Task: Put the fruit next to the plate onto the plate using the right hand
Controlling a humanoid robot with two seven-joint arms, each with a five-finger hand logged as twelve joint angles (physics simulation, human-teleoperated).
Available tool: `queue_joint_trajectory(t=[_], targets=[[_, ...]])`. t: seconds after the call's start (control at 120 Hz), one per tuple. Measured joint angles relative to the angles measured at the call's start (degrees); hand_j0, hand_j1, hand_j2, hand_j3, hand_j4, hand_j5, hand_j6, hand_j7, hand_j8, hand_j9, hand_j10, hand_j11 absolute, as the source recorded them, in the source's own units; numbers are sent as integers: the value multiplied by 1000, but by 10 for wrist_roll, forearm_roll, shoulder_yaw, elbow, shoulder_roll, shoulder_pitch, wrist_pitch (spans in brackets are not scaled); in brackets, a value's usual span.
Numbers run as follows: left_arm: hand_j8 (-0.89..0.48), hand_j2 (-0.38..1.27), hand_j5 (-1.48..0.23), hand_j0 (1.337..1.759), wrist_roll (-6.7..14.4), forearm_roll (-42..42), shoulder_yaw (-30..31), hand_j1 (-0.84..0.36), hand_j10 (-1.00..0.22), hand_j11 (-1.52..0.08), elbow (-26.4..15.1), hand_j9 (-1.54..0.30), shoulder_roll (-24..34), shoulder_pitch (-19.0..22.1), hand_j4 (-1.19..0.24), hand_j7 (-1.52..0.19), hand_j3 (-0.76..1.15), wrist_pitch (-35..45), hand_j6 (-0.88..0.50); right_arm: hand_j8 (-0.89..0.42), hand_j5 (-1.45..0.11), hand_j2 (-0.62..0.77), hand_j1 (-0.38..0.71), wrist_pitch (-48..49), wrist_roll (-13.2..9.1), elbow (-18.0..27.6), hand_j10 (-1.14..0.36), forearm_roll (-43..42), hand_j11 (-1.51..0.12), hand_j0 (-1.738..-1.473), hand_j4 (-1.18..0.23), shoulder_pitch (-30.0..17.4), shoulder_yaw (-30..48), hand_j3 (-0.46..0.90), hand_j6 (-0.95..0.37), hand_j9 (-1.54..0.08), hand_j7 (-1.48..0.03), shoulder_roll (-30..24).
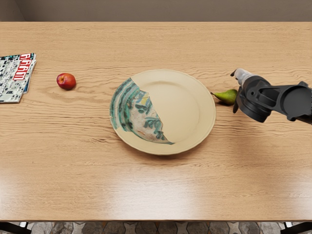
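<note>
A green pear (225, 96) lies on the table just right of the plate, with its stem pointing at the plate's rim. The cream plate (185, 105), painted blue-green on its left part, sits at the table's middle with nothing on it. My right hand (240, 90) comes in from the right edge and hovers at the pear's right end, covering part of it. The dark wrist hides how the hand meets the fruit. My left arm is out of view.
A red apple (66, 81) rests on the table well left of the plate. A magazine (15, 77) lies at the far left edge. The wooden table (156, 185) stretches bare in front of the plate.
</note>
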Motion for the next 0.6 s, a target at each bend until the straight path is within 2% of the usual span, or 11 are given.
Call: queue_joint_trajectory(t=[0.242, 0.6], targets=[[0, 0, 0, 1658, 0, 0, 0, 349, 0, 0, 0, 0, 0, 0, 0, 0, 0, 0, 0, -180, -231, -34, -137, 0, 0, -3, -180, -6, -231, -1658, -180, -2, -2, 0, -181, -231, -231, 19], [0, 0, 0, 1658, 0, 0, 0, 349, 0, 0, 0, 0, 0, 0, 0, 0, 0, 0, -1, -282, -363, -54, -15, -2, 0, -30, -281, -10, -363, -1658, -281, -9, 0, 0, -282, -363, -363, 33]])
